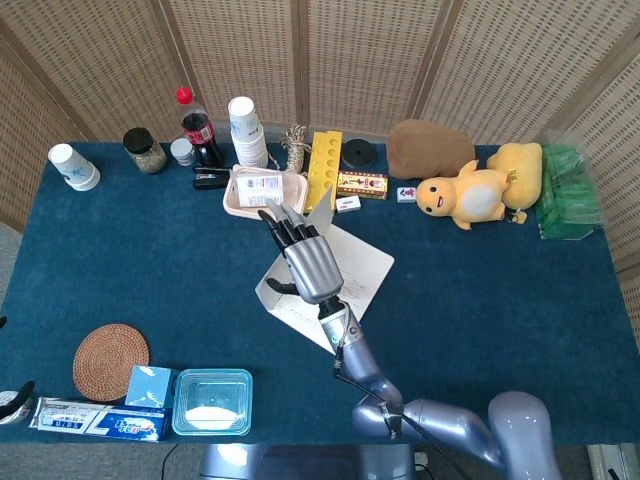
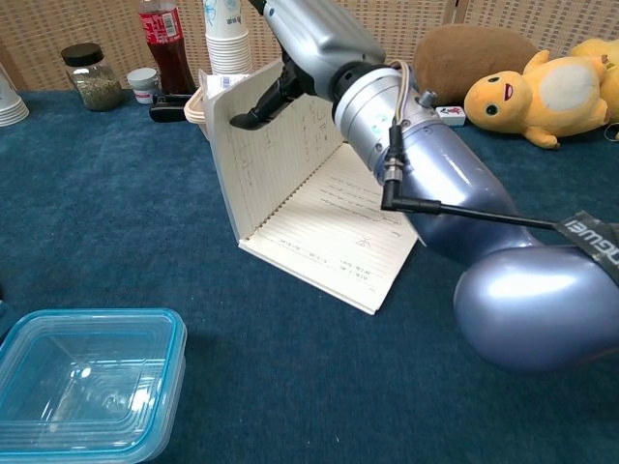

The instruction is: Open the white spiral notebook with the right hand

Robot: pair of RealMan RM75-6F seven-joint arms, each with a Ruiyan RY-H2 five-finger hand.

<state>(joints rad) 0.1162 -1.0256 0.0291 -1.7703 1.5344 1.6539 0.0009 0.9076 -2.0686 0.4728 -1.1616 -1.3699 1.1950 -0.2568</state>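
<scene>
The white spiral notebook (image 1: 358, 268) (image 2: 340, 230) lies mid-table, its spiral edge toward the left. Its lined, handwritten page faces up. The cover (image 2: 263, 159) stands about upright on the spiral, leaning slightly left. My right hand (image 1: 305, 262) (image 2: 302, 39) presses the cover's inner face near the top edge, with the thumb (image 2: 247, 117) against it and the fingers spread, not gripping. Of my left hand (image 1: 16, 390), only dark fingertips, spread apart, show at the head view's lower left edge, holding nothing.
A beige tray (image 1: 262, 208) (image 2: 192, 103) sits just behind the raised cover, with a cola bottle (image 1: 200, 128), stacked cups (image 1: 246, 128) and a yellow block (image 1: 322, 170) nearby. A blue lidded box (image 2: 87, 387), coaster (image 1: 110, 360) and toothpaste box (image 1: 95, 420) lie front left. Plush toys (image 1: 470, 195) sit back right.
</scene>
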